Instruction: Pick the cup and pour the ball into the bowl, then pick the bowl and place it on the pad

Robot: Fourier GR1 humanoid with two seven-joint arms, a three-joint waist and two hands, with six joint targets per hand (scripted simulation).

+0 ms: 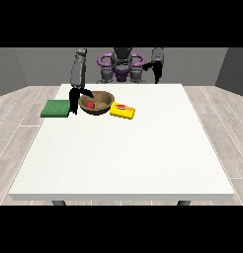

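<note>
Yellow box point(122, 110) lies nearest the camera on the white counter point(128, 158), just beside a brown bowl point(96, 103) holding a red ball point(89, 105). At the bowl's other side, touching its rim, the hand at the view's left point(75, 98) hangs beside a green pad point(55, 108); whether its fingers grip cannot be told. The hand at the view's right point(155, 69) hangs well behind the bowl, its fingers indistinct.
</note>
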